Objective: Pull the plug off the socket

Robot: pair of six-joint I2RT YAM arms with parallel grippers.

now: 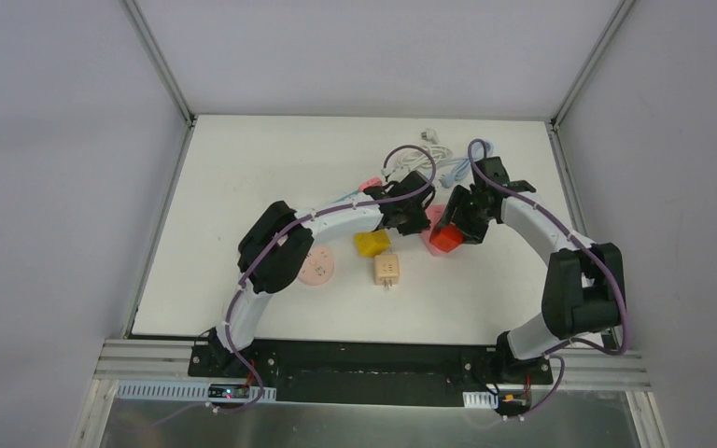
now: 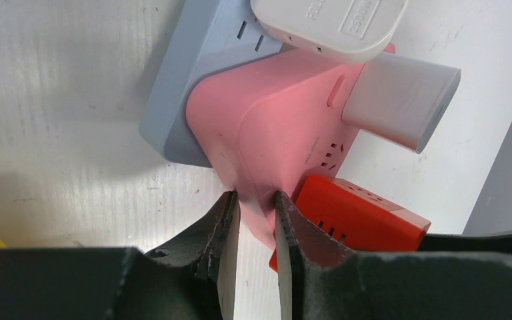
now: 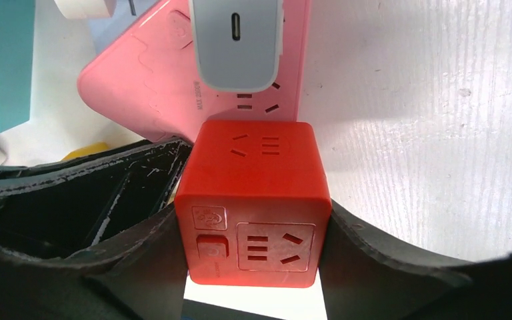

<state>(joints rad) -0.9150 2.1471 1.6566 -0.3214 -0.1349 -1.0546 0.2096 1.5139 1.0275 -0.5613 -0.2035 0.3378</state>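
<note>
A red cube plug (image 3: 253,167) is plugged into the flat pink socket (image 3: 153,80) in the right wrist view. My right gripper (image 3: 252,215) is shut on the cube, one finger on each side face. In the left wrist view my left gripper (image 2: 257,198) pinches the near corner of the pink socket (image 2: 273,127), both fingers touching it, with the red cube (image 2: 357,213) just to the right. From above, both grippers meet at the cube (image 1: 445,239) mid-table. A grey-white charger (image 3: 238,43) is also plugged into the pink socket.
A grey power strip (image 2: 193,73) lies under the pink socket, with a white plug (image 2: 327,23) in it. A yellow block (image 1: 372,243), a beige cube adapter (image 1: 387,271) and a pink disc (image 1: 316,268) lie nearer the bases. White cables (image 1: 439,154) lie behind. A teal box (image 3: 3,60) stands at left.
</note>
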